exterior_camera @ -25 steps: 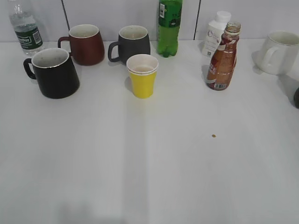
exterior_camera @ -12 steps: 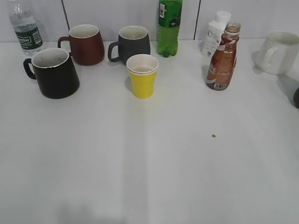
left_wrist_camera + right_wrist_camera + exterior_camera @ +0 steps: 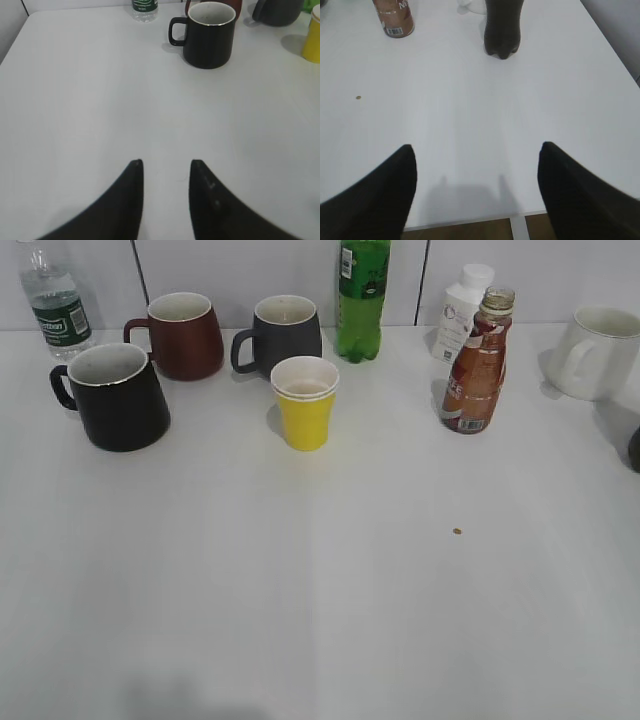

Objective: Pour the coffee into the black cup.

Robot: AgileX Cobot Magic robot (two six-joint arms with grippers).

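Observation:
The coffee, brown liquid in a clear waisted bottle [image 3: 477,365] with a red-brown label and no cap, stands upright at the back right; its lower part [image 3: 394,17] also shows in the right wrist view. The black cup [image 3: 117,395] with a white inside stands at the back left, and in the left wrist view [image 3: 209,35] its handle points left. My left gripper [image 3: 166,164] hovers over bare table well short of the cup, open with a narrow gap and nothing in it. Over the table's front edge my right gripper [image 3: 477,146] is wide open and empty. Neither gripper shows in the exterior view.
Along the back stand a water bottle [image 3: 55,298], a maroon mug [image 3: 185,335], a dark grey mug [image 3: 285,333], a green bottle [image 3: 362,298], a white bottle [image 3: 462,300] and a white mug [image 3: 600,352]. A yellow cup [image 3: 305,402] stands in front. A dark bottle [image 3: 503,27] stands far right.

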